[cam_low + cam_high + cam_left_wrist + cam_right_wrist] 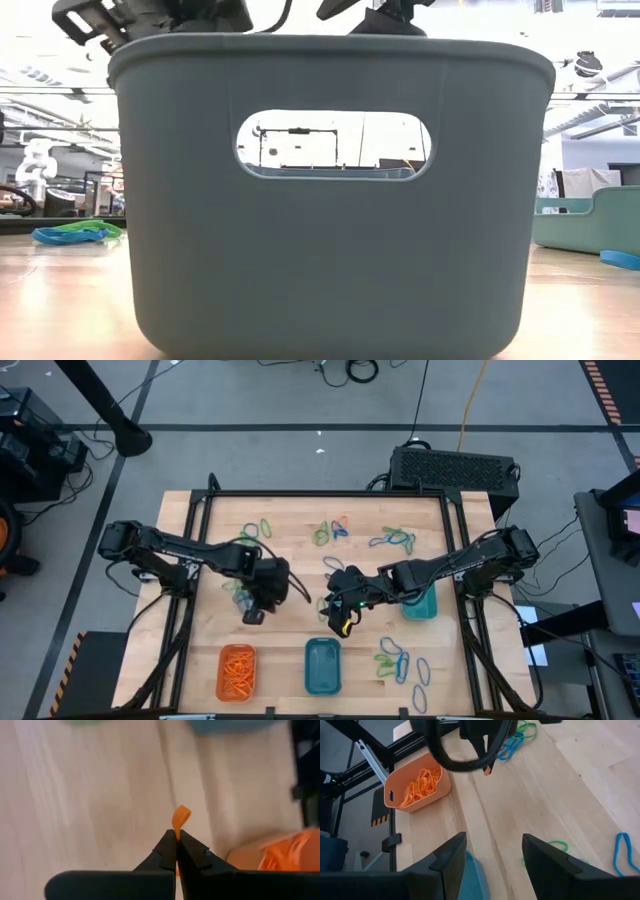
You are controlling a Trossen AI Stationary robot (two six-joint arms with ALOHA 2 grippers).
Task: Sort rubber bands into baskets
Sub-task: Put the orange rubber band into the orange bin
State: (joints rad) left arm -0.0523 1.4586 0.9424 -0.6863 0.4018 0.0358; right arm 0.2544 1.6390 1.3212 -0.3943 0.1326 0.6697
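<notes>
My left gripper [253,616] hangs over the table's left middle, shut on one orange rubber band [181,815]. The orange basket [237,672], with orange bands in it, stands near the front edge just below it. The blue basket [322,666] is at the front centre, and the teal-green basket [420,604] lies partly under the right arm. My right gripper [492,855] waits open above the table's middle, holding nothing. Loose blue, green and orange bands lie in clusters at the far side [330,532] and the near right [400,660]. My left gripper pinches the orange rubber band between its two fingertips [175,842]. A short bent end [182,813] sticks out past the tips. The fingers slant down toward the table. The band is lifted clear of the wood, as the bit [487,770] at the fingertips shows in the right wrist view.
The blue basket's wall [330,200] fills the low view. More loose bands lie at the far left [258,532], the far right [395,540] and beside my left gripper [240,596]. Black frame rails [462,560] border the wooden top.
</notes>
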